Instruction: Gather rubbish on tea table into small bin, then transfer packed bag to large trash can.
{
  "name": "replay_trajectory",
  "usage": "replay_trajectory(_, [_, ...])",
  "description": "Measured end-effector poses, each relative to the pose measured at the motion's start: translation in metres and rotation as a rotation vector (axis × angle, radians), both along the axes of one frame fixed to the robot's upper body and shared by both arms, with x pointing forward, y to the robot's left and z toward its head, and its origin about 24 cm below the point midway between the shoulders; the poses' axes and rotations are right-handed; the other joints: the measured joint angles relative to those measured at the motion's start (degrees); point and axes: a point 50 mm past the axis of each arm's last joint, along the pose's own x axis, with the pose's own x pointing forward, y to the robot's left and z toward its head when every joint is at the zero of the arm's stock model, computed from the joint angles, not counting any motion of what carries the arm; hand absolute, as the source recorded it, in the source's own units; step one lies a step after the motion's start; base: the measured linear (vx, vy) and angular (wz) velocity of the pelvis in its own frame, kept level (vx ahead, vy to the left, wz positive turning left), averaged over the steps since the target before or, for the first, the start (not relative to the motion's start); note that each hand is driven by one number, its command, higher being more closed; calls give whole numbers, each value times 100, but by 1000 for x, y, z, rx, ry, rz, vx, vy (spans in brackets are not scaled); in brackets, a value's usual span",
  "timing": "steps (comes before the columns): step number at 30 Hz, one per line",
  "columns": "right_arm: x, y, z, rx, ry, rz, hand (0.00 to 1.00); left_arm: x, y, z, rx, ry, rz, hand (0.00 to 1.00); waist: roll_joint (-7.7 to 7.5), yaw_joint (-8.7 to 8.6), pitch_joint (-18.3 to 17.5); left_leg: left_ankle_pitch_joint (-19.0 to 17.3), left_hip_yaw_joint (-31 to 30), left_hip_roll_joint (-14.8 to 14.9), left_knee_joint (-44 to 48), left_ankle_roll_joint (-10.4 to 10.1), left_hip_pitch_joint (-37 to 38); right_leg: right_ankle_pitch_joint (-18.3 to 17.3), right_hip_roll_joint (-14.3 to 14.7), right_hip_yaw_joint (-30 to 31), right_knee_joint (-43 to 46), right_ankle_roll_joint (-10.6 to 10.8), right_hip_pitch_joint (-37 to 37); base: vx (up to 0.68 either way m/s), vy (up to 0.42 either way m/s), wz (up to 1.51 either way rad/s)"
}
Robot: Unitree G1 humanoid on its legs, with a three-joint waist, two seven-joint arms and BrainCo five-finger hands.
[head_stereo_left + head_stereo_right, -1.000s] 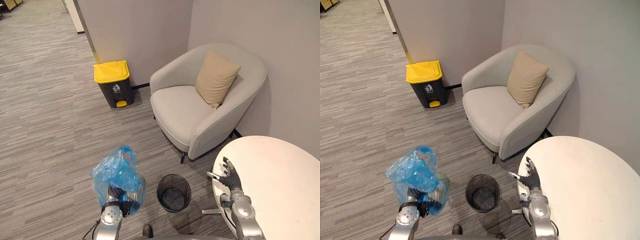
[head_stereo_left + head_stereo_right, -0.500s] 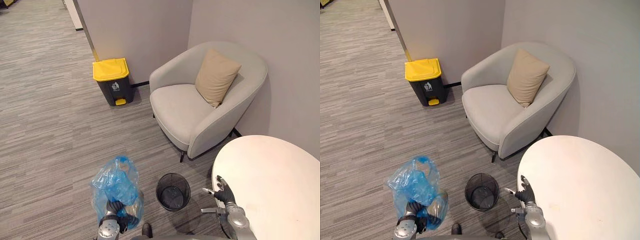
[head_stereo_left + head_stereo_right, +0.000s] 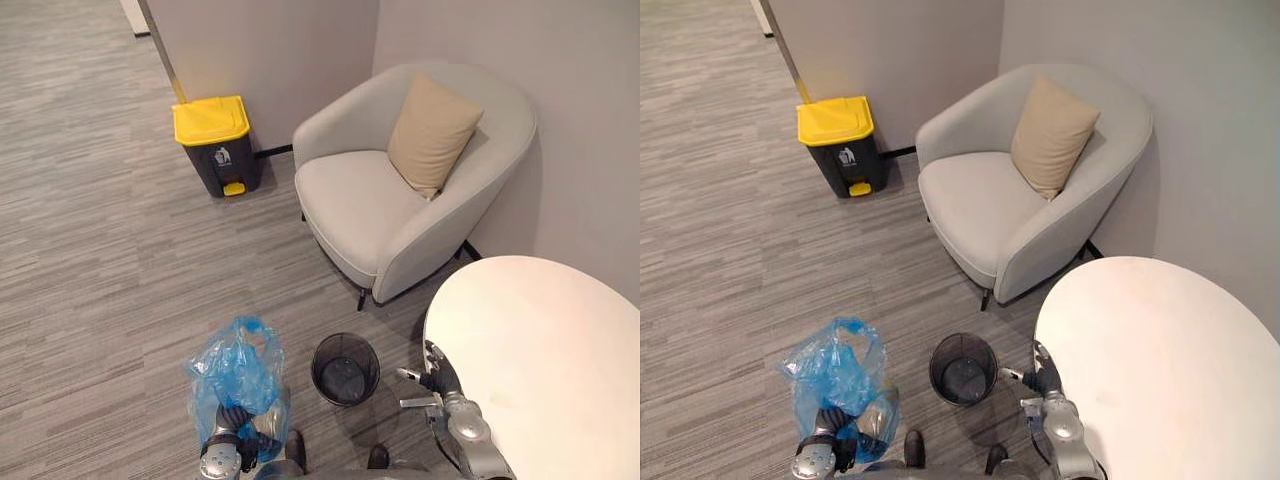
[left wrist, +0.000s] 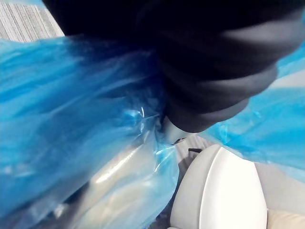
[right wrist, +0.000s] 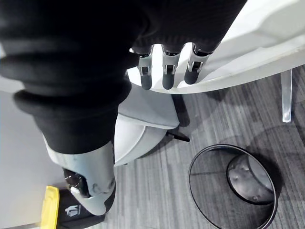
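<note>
**Packed blue bag held up in the left robot hand, beside the small bin**

The blue bag is held off the floor at the robot's lower left, and its crumpled top rises above the left robot hand. The hand is clamped on the lower, gathered part of the plastic. Its dark fingers are seen against the blue in the eye views, while in the left wrist view the blue film is pressed close around the ribbed cover. Something pale and shiny is seen through the plastic, but what it is cannot be told.

Just to the right of the bag the small bin — black, round, of wire mesh — stands upright on the grey striped floor. It is placed between the bag and the white round table.

The right robot hand is seen at the near rim of the table. Its fingers are straight and apart, and nothing is held in them. Whether the rim is touched cannot be told.

Farther off, a light grey armchair with a beige cushion is placed in the corner. The large trash can — dark, with a closed yellow lid — stands against the wall to the left of the armchair, well apart from the bag.
</note>
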Motion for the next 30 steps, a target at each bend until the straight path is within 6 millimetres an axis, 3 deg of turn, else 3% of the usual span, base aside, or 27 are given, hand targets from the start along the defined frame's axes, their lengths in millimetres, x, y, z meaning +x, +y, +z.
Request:
replay_trajectory(5, [2,13,1,-3,-3,74,0,16,0,8,-1,-52,-2,100,-27,26,114,-86,-232,-88,420,192,-337,-222,-165,-131,487,85,-181,-13,5,32])
replay_trajectory(7, [1,20,2,9,-14,88,0,19,1,12,5,-79,2,100,-147,15,156,-102,-404,-195,746,236,-503,-845,-281,382,1705,351,-335,6,-54,76])
replay_trajectory(8, [1,21,4,13,-21,90,0,20,1,14,6,-87,3,100,-205,25,158,-111,-443,-226,838,238,-560,-928,-283,488,1771,398,-308,11,-115,65])
replay_trajectory(9, [6,23,7,11,-42,93,0,23,3,17,11,-105,3,100,-252,149,184,-127,-511,-231,1064,211,-819,-1022,-224,687,1487,294,-287,-60,-135,34])
replay_trajectory(10, [13,20,13,-4,-68,93,0,26,-2,19,-3,-118,6,100,-123,242,246,-96,-591,-124,1178,166,-1018,-944,-27,675,1114,23,-223,-117,-129,24])
replay_trajectory(13, [19,15,24,-22,-129,69,0,22,-12,19,-32,-128,6,100,178,322,435,99,-872,172,1147,-71,-1200,-623,321,399,650,-170,-105,-191,-98,23])
replay_trajectory(15, [18,13,25,-29,-137,55,0,20,-15,19,-41,-126,-6,100,210,307,482,275,-997,213,978,-265,-1204,-608,362,225,732,-215,-149,-178,-108,48])
replay_trajectory(16, [14,8,23,-34,-125,36,0,23,-16,24,-44,-149,-11,100,208,288,488,45,-965,233,754,-472,-1218,-531,335,-11,649,-353,-158,-208,-71,83])
replay_trajectory(18, [12,6,24,-31,-126,-4,0,32,-19,30,-43,-187,-34,100,17,264,618,-98,-468,228,1535,-323,-1544,-437,67,-266,582,-445,-230,-163,-24,87])
replay_trajectory(19, [10,1,26,-39,-139,-18,0,34,-20,33,-44,-200,-42,100,-17,215,636,-259,-213,259,2212,-118,-1594,-403,-90,-442,585,-419,-241,-136,3,78])
replay_trajectory(20, [9,1,28,-40,-146,-20,0,32,-21,34,-45,-203,-47,100,11,126,618,-490,-89,370,2649,-38,-1509,-392,-158,-585,583,-411,-209,-121,25,78])
replay_trajectory(23, [9,2,28,-36,-150,-20,0,35,-24,35,-48,-215,-57,100,100,76,568,-1175,138,713,2907,-109,-1119,-200,-262,-887,406,-289,-218,-79,141,60])
replay_trajectory(26, [8,-3,27,-33,-143,-54,0,38,-22,33,-42,-205,-66,100,177,-20,543,-1197,286,677,2101,-287,-707,35,-265,-1100,114,-35,-102,-40,199,54])
replay_trajectory(28, [8,1,22,-8,-124,-72,0,36,-16,28,-13,-172,-90,100,69,4,495,-915,235,363,1657,-190,-596,441,-331,-1103,-508,102,120,-47,166,27])
replay_trajectory(30, [7,0,21,-9,-120,-79,0,36,-13,28,-4,-170,-90,100,97,3,495,-852,220,227,1550,-109,-531,591,-400,-1108,-709,146,238,-53,171,17])
